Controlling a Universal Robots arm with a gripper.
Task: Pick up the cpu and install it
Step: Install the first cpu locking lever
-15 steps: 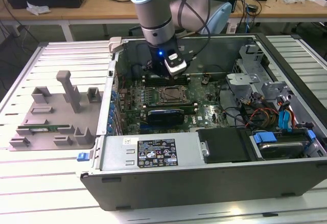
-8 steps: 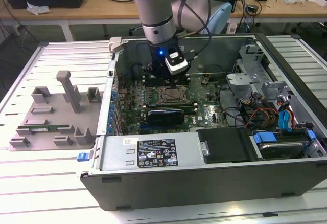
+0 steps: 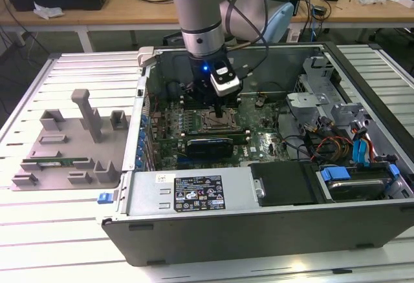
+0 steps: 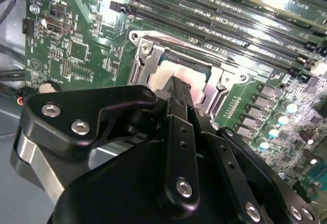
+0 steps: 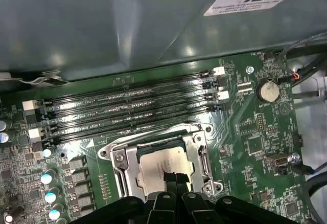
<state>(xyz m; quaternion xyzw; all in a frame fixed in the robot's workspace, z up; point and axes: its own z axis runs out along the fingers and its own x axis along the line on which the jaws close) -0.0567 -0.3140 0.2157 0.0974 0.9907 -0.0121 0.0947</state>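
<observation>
- Item: the cpu (image 5: 162, 166), a flat square chip with a pale silver metal top. It lies in the socket (image 5: 122, 169) on the motherboard (image 5: 255, 132), low and centre in the first wrist view; in the second wrist view it shows as a pale patch (image 4: 166, 75) just above the gripper's black linkage.
- Seating: it looks level inside the socket's metal frame. Whether it sits fully down on the contacts cannot be told.
- Gripper (image 5: 173, 179): its fingers are pressed together into one narrow black tip over the chip's near edge. Whether the tip touches the lid or hangs just above it is not clear. In the exterior view the gripper (image 3: 221, 112) reaches straight down into the open computer case (image 3: 194, 196), at the centre of the frame.
- Handling, by judgement: light, rigid, no give. The polished lid is likely slippery, so any hold belongs on two opposite edges, not on the top face. The underside contacts and the socket beneath are delicate; tilting or sliding it in the frame risks damage.
- Surroundings: four empty memory slots (image 5: 133, 109) run just beyond the socket, towards the upper part of the first wrist view; a round coin battery (image 5: 267, 90) sits at upper right.
- Off to one side: a grey plastic tray (image 3: 68, 160) with upright blocks rests on the slatted table (image 3: 52, 231), at the exterior view's left, close beside the case.
</observation>
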